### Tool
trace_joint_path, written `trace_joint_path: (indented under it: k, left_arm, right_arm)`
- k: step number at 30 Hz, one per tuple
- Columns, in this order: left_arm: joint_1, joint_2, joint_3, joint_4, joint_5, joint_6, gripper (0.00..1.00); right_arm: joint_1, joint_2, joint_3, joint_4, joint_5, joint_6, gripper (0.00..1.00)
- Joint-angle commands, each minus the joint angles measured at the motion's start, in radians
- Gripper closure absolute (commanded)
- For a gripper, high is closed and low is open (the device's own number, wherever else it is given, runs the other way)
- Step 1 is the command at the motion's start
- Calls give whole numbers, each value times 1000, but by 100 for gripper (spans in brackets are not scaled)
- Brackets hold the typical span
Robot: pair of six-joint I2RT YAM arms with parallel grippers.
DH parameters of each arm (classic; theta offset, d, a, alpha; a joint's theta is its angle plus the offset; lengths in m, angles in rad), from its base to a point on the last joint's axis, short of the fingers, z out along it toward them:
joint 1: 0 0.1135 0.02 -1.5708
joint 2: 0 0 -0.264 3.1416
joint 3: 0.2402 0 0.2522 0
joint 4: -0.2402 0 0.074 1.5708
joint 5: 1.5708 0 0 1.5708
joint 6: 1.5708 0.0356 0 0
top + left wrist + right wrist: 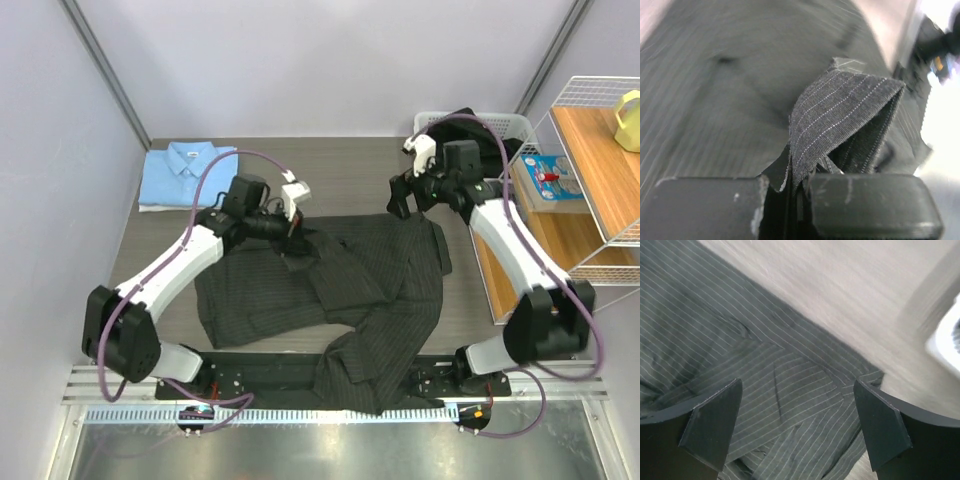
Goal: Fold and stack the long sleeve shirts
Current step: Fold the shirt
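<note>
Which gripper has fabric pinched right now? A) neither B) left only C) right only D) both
B: in the left wrist view the left gripper is closed on a fold of the pinstriped shirt. In the right wrist view the right gripper is spread wide over the cloth with nothing pinched between its fingers.

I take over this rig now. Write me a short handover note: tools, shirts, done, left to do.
Left tool: shut on a fold of the pinstriped shirt.
Right tool: open, above that shirt's far right edge, holding nothing.
Done: light blue shirt folded, at the table's far left corner.
Left: fold the pinstriped shirt, spread crumpled mid-table, and stack it.
</note>
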Motion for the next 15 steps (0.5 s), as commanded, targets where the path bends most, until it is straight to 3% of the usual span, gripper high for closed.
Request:
trace_joint_path:
  k: [1, 9, 15]
  left_arm:
    - [138, 69, 10, 149, -16, -214, 100]
    - [382, 126, -136, 202, -33, -316, 100]
    - [499, 132, -237, 206, -23, -426, 100]
  right_arm:
    - [-32, 203, 200, -238, -156, -44, 4]
    - [-34, 444, 317, -395, -231, -99, 15]
    - [-33, 492, 285, -400, -240, -101, 24]
